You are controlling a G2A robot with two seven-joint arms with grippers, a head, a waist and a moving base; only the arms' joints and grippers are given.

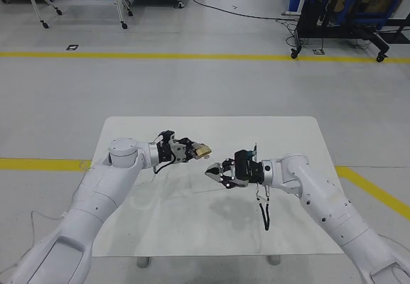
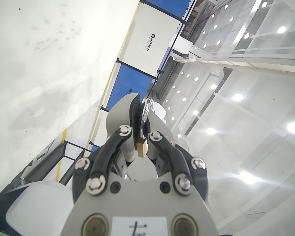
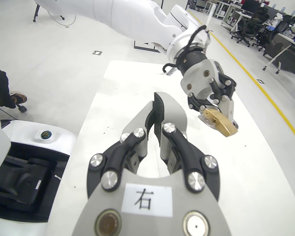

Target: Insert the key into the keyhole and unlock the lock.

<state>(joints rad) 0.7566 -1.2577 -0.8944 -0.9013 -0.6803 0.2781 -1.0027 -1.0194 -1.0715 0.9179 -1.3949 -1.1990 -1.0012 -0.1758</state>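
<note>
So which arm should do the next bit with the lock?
Probably the right. The left gripper is busy, shut on the lock above the table; the right gripper sits close by, pointing roughly that way.

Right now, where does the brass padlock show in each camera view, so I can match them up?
Top view: the brass padlock sits at the tip of the left tool, over the white rectangular table.
Left wrist view: the brass padlock is pinched between that tool's fingers.
Right wrist view: the brass padlock is held above the table.
Shared landmark: the left tool gripping it.
</note>
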